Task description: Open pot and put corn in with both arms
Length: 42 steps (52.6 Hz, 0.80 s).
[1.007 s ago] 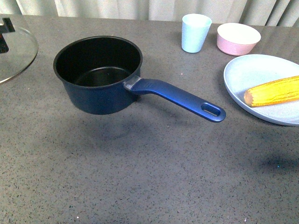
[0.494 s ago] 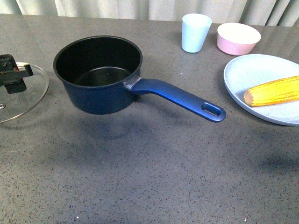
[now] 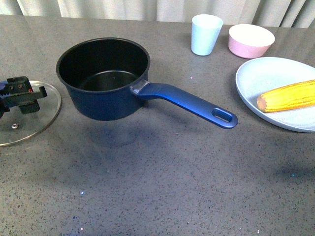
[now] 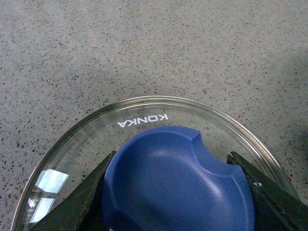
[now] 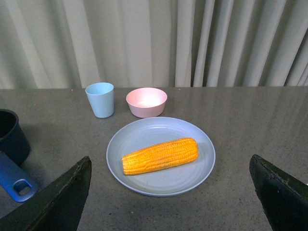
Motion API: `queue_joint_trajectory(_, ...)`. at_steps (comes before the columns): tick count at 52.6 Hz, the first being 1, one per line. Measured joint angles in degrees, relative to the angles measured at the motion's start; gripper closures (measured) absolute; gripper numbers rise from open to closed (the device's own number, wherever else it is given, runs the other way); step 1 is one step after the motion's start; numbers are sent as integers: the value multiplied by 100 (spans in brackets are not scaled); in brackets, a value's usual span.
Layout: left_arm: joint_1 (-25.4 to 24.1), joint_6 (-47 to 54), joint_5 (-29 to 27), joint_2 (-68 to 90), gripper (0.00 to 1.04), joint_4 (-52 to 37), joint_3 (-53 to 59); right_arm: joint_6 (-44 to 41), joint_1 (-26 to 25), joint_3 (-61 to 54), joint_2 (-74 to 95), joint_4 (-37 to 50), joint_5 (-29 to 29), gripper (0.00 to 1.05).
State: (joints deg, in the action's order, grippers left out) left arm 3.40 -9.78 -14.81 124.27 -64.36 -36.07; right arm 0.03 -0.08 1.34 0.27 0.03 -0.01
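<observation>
A: Grey tabletop (image 3: 162,187) shows our pot (image 3: 103,78) open; our left pincer (image 3: 22,96) is clamped on the knob (image 4: 178,183) of the lid (image 3: 42,118), beside it.
B: Our corn (image 3: 288,96) lies on the plate (image 3: 268,73); the right pincer (image 5: 169,161) gapes empty. We judge half remains.

**Pot Open, Corn on Plate**

The dark blue pot (image 3: 106,101) stood upright, uncovered and empty on the grey counter (image 3: 147,187), its long handle pointing right. The yellow corn (image 3: 288,96) lay on its side on a pale blue plate (image 3: 270,73), well apart from it.
</observation>
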Motion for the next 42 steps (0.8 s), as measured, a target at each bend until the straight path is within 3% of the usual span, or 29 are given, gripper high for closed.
queue_joint_trajectory(8,44,-79,-9,79,46,-63,-35,0,0,0,0,0,0,9)
queue_joint_trajectory(20,129,-160,-59,90,7,-280,83,0,0,0,0,0,2,9)
queue_joint_trajectory(35,219,-380,-177,-1014,9,-529,1298,0,0,0,0,0,0,9)
queue_joint_trajectory(42,258,-492,-291,-2275,9,2,2059,0,0,0,0,0,0,9)
